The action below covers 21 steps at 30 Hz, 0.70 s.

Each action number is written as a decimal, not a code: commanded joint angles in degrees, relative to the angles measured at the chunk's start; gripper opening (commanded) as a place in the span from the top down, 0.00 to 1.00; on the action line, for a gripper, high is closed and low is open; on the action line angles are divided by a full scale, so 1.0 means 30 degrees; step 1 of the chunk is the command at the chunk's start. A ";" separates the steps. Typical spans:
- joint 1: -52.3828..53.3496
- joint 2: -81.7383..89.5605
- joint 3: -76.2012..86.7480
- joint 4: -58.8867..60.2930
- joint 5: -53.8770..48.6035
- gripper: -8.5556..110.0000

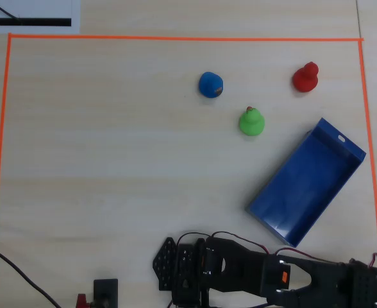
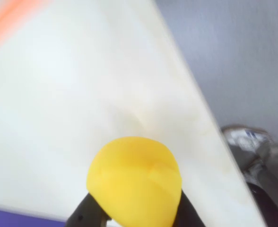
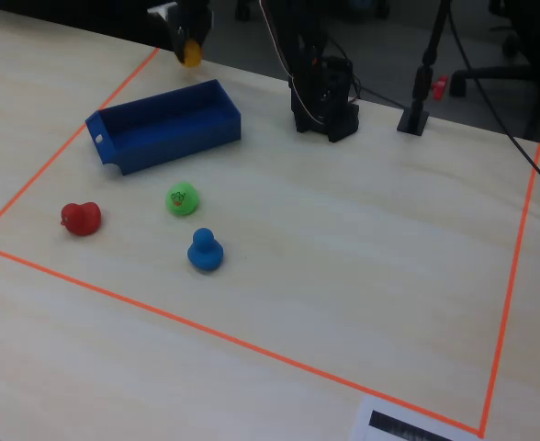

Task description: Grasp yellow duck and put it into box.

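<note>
The small rounded yellow rubber duck [image 2: 134,182] is sitting clamped between the two dark fingers [image 2: 84,215] of the gripper [image 3: 189,50], and in the fixed view it is hanging in the air — lifted clear of the pale wooden bench [image 3: 343,230]. So the fingers are closed on the duck, gripping it low on its body as the wrist view shows it, with most of the yellow shape bulging out beyond them.

The long dark-blue open-top cardboard box [image 3: 164,124] is lying below the fingers and a little towards the camera in the fixed view; I judge the duck is hovering beyond the box's far wall, not over the cavity yet.

What could go wrong? Letting go here is likely sending the duck onto the bench behind the box, or onto the wall's rim, where a round rubber toy is bouncing and rolling off. The hold itself looks shallow — a smooth curved body pinched near one end may be squirting out during a quick swing. A drop from this height could also bounce it out over the low walls.

The green duck [image 3: 182,199], red duck [image 3: 81,218] and blue duck [image 3: 204,251] are sitting well away from the fingers, beyond the box's near side, so no clash is threatening there.
</note>
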 commanded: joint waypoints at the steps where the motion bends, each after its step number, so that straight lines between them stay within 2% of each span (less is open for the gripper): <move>1: -0.2432 0.3662 -0.0703 -0.0205 0.1406 0.93; 7: -0.6855 0.7266 -0.0938 0.0205 0.3457 0.93; 14: -1.1572 1.0283 0.0439 0.2725 0.3721 0.93; 21: -1.3184 1.0166 0.4189 0.2314 0.3223 0.93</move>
